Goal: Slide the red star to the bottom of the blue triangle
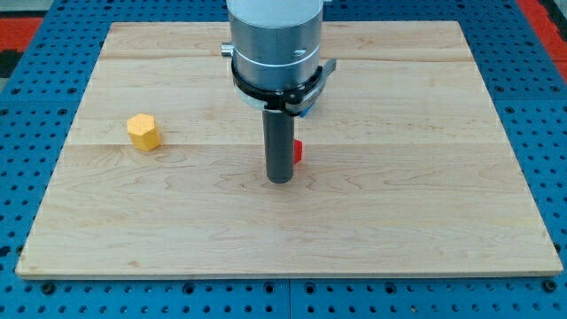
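Note:
My tip (280,180) rests on the wooden board (283,221) near the middle of the view. A small part of the red star (299,151) shows just right of the rod, a little above the tip and touching or nearly touching the rod; most of it is hidden. A sliver of the blue triangle (306,109) shows under the arm's metal collar, above the red star; the rest is hidden.
A yellow hexagon block (143,131) sits at the view's left. The arm's grey body (273,40) covers the top centre of the board. A blue pegboard (27,106) surrounds the board.

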Available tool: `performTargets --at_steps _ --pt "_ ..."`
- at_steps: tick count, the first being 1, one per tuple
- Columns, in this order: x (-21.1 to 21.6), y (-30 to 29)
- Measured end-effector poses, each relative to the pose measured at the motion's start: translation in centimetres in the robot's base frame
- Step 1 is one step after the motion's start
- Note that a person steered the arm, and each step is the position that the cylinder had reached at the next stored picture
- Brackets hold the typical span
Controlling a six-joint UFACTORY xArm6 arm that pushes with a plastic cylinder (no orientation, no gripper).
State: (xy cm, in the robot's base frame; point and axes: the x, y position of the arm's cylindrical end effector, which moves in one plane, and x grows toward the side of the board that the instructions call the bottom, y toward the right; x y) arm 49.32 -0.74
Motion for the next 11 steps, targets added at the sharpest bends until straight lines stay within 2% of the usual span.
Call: performTargets --at_steps 1,2,3,4,6,9,10,11 --pt "0.7 -0.7" --pt "1.3 -3.8" --pt "-0.1 -4.7" --pt "-2.2 -4.3" --pt "-2.3 -0.4" --pt "-3.4 -1.0" --pt "-2.6 -1.5" --pt "0.4 -0.5"
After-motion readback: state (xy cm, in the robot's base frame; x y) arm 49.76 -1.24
